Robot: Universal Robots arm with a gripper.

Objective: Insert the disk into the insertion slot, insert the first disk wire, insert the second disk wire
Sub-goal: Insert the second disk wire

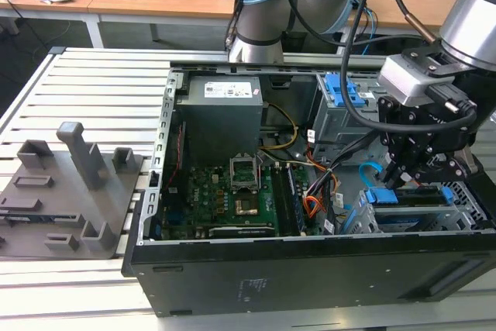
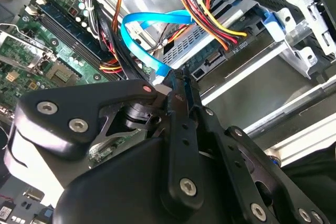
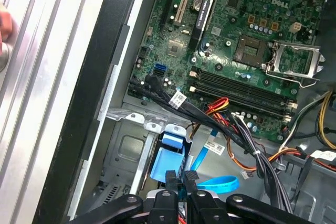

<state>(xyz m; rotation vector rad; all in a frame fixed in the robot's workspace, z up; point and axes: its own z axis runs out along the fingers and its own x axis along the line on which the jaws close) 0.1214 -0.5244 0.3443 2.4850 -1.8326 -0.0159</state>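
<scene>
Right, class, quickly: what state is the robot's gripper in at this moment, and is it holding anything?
Gripper: shut on the plug end of the second disk wire, the light-blue cable, at the back of the disk.

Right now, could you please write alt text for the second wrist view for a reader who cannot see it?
The black claw pinches the plug end of the light-blue cable at the back of the disk in its grey metal drive cage. The red, orange and black wire bundle is already plugged into the disk beside it. A green motherboard lies beyond.
</scene>
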